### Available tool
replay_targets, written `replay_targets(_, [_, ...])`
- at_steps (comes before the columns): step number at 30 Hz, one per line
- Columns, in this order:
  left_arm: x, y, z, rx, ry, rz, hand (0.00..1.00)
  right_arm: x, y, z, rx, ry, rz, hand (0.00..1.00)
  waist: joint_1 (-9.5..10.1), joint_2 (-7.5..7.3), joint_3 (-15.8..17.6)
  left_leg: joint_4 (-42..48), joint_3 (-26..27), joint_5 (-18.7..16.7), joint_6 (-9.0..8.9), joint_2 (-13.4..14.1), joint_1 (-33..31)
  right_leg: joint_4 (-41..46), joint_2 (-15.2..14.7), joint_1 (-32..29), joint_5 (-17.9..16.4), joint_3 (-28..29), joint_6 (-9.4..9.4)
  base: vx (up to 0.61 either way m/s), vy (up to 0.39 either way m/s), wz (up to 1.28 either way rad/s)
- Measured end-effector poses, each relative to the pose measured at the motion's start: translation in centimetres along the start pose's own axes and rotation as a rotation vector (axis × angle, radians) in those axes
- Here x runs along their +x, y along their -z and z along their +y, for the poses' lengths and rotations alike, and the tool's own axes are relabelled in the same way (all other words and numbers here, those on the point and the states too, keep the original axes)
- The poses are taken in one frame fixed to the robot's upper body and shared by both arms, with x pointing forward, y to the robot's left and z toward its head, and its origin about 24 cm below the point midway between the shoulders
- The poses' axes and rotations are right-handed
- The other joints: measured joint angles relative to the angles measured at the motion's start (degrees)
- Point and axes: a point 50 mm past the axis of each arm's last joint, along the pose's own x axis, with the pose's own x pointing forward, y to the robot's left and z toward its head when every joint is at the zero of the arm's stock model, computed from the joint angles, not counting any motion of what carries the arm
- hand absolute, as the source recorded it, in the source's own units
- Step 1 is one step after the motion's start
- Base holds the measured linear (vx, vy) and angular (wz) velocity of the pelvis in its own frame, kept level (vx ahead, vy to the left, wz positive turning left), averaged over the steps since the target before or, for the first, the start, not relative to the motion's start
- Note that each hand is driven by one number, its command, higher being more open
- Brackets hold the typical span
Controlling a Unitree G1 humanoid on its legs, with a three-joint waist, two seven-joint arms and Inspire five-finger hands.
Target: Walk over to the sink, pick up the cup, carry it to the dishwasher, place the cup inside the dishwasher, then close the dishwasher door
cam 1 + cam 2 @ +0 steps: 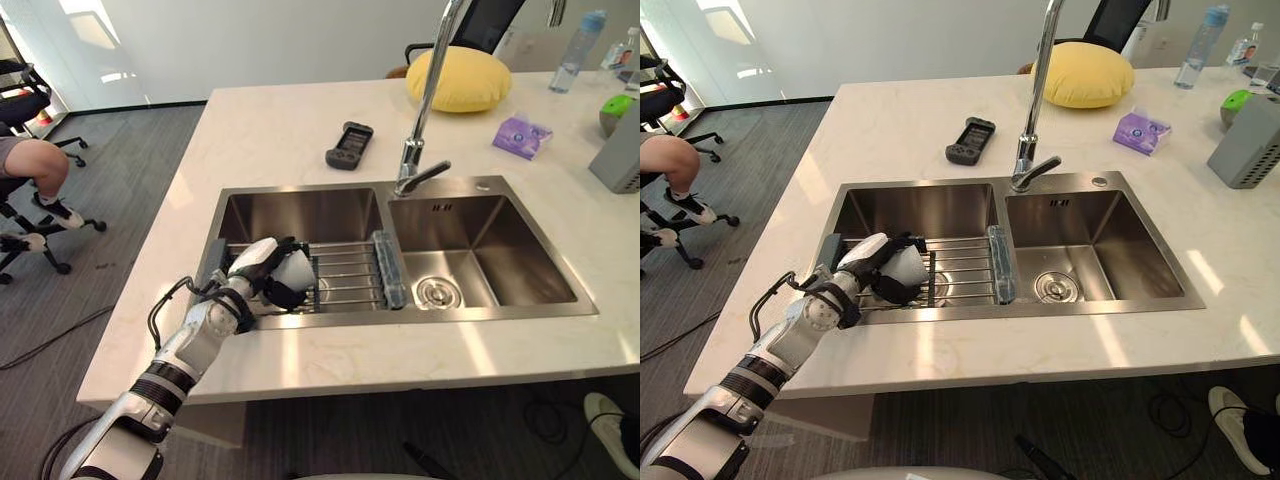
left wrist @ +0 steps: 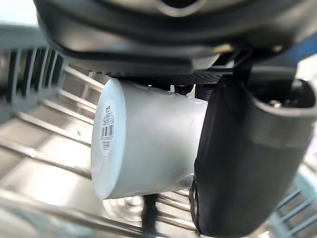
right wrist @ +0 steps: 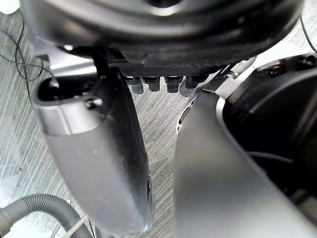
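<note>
One white cup is all we have to carry, and it lies on its side in our left hand, low over the wire rack that spans the left basin of the sink. The fingers are clamped on the cup, with the thumb pressed against one side of its wall and the rest of the hand wrapped over the other. Its base points out past the hand. We cannot tell whether the cup is touching the bars or is just clear of them. Our right hand hangs over the floor with its fingers loose and nothing in them. To do this step well, we judge that the lift should go straight up, so the cup does not catch on a bar. It should also go high enough to pass the front rim of the sink before we draw the arm back over the tabletop. The wall looks smooth and glazed, so we keep the squeeze even and avoid rolling the wrist, which could let the cup slide out base first. The tap stands well apart to the right, so it is no worry. We turn towards the dishwasher only once the cup is clear of the sink.
</note>
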Motion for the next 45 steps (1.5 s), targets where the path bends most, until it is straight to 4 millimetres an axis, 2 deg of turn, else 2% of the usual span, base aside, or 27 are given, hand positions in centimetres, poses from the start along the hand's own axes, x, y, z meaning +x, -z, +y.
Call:
replay_targets(5, [-1.5,-1.1,-0.6,-0.201,0.003,-0.100,0.00,0.0,-0.1,-0.3,0.033,0.004,-0.006,1.00,0.08,0.26,0.24,0.02,-0.49,0.02,0.03,-0.43,-0.49,-0.01,-0.53,-0.09,-0.09,-0.79,0.15,-0.01,-0.008,0.08])
replay_targets(11, [-2.9,-6.3,-2.3,-0.510,0.094,-0.373,0.00,-0.2,-0.2,-0.8,0.141,-0.002,-0.038,1.00,0.36,0.76,0.65,0.02,-1.29,0.23,0.34,-0.69,-0.83,0.81,-0.83,-0.38,-0.29,-1.23,0.17,-0.03,-0.012,0.03])
replay_targets(15, [-3.0,-7.6,-2.7,-0.628,0.116,-0.431,0.00,-0.2,0.1,-1.0,0.203,-0.002,-0.050,1.00,1.09,0.77,0.66,-0.03,-1.75,0.41,0.62,-0.59,-1.06,2.18,-0.83,-1.14,-1.01,-1.54,-0.20,-0.09,-0.023,0.08])
replay_targets(20, [-3.1,-9.5,-1.2,-0.817,0.048,-0.540,0.00,-0.4,0.6,-1.3,0.270,0.009,-0.064,1.00,2.48,0.65,0.68,-0.12,-1.85,0.75,1.07,-0.68,-1.65,3.72,-1.05,-2.25,-1.36,-1.51,-0.16,-0.05,-0.004,0.01])
replay_targets(25, [-4.0,-10.5,2.9,-1.075,-0.138,-0.722,0.00,-0.4,1.1,-1.3,0.271,0.018,-0.071,1.00,3.16,0.14,0.40,0.03,-1.14,0.82,1.16,-0.64,-1.57,4.02,-1.12,-2.48,-1.35,-1.15,-0.14,0.00,-0.002,-0.03])
replay_targets(28, [-4.6,-10.2,4.5,-1.177,-0.230,-0.794,0.00,-0.5,1.4,-1.4,0.255,0.027,-0.068,1.00,4.13,-0.24,0.08,0.05,-0.61,0.64,1.01,-0.41,-1.23,4.23,-1.01,-2.47,-1.35,-0.77,-0.14,-0.01,-0.010,-0.09])
replay_targets(31, [-5.5,-8.9,5.5,-1.276,-0.341,-0.831,0.00,-0.5,1.9,-1.3,0.254,0.035,-0.063,1.00,4.31,-0.87,-0.29,0.41,-0.50,0.25,1.04,-0.30,-0.87,6.05,-1.12,-2.74,-2.35,-0.72,-0.17,-0.02,-0.009,-0.01])
replay_targets(33, [-6.1,-7.6,5.4,-1.325,-0.414,-0.813,0.00,-0.6,2.5,-1.3,0.226,0.043,-0.051,1.00,4.53,-1.58,-0.24,1.67,-1.33,-0.91,0.81,-0.80,-1.06,11.56,-2.25,-4.27,-5.38,-0.96,0.09,-0.05,-0.001,0.14])
replay_targets(36, [-6.6,-6.3,4.8,-1.361,-0.466,-0.778,0.00,-1.0,3.9,-1.8,0.237,0.060,-0.028,1.00,4.70,-3.18,-0.20,3.42,-4.87,-2.00,1.82,-2.64,-1.93,21.33,-4.84,-6.68,-10.11,-2.23,0.67,-0.03,-0.011,0.54])
replay_targets(38, [-6.8,-5.7,4.5,-1.387,-0.494,-0.764,0.00,-1.2,4.4,-2.2,0.241,0.069,-0.024,1.00,4.76,-3.03,-0.32,4.03,-7.23,-2.00,1.85,-2.68,-2.64,28.19,-5.37,-9.26,-10.41,-1.26,0.60,0.00,-0.026,0.81])
replay_targets(39, [-7.1,-5.3,4.6,-1.382,-0.515,-0.764,0.00,-1.4,4.6,-2.2,0.228,0.065,-0.026,1.00,5.29,-3.67,-0.57,4.67,-8.74,-1.87,1.77,-2.70,-3.52,34.45,-5.48,-12.12,-10.41,1.14,0.59,0.01,-0.038,0.87])
replay_targets(40, [-7.3,-4.9,4.8,-1.375,-0.533,-0.760,0.00,-1.4,4.5,-2.2,0.208,0.062,-0.028,1.00,5.69,-4.12,-0.93,5.16,-9.61,-1.66,1.55,-2.77,-4.05,36.08,-5.38,-12.85,-10.59,2.09,0.43,0.02,-0.077,0.72])
replay_targets(41, [-7.5,-4.7,5.0,-1.372,-0.551,-0.759,0.00,-1.4,4.4,-2.2,0.190,0.057,-0.027,1.00,5.91,-4.30,-1.15,5.63,-10.22,-1.28,1.13,-2.85,-4.58,36.02,-5.27,-12.80,-10.97,2.31,0.07,0.04,-0.112,0.63])
replay_targets(43, [-8.2,-3.7,6.0,-1.348,-0.621,-0.753,0.00,-1.0,3.7,-1.4,0.139,0.021,-0.023,1.00,7.38,-5.84,-1.91,9.60,-11.46,-0.87,1.01,-4.31,-8.32,29.85,-5.51,-10.03,-13.98,1.93,-0.79,0.02,-0.113,0.66])
replay_targets(44, [-8.3,-3.4,6.1,-1.347,-0.641,-0.741,0.00,-0.8,3.3,-1.0,0.133,0.009,-0.023,1.00,7.59,-5.75,-1.75,10.72,-11.39,-0.87,1.00,-4.63,-9.29,27.52,-5.48,-8.85,-14.41,1.74,-0.87,-0.04,-0.081,0.61])
replay_targets(45, [-8.5,-2.5,6.2,-1.349,-0.678,-0.703,0.00,-0.5,2.5,-0.5,0.111,-0.004,-0.024,1.00,8.18,-5.04,-1.23,12.63,-11.35,-0.86,0.98,-5.07,-10.52,23.54,-5.28,-6.40,-15.02,1.15,-0.48,-0.10,-0.085,0.70])
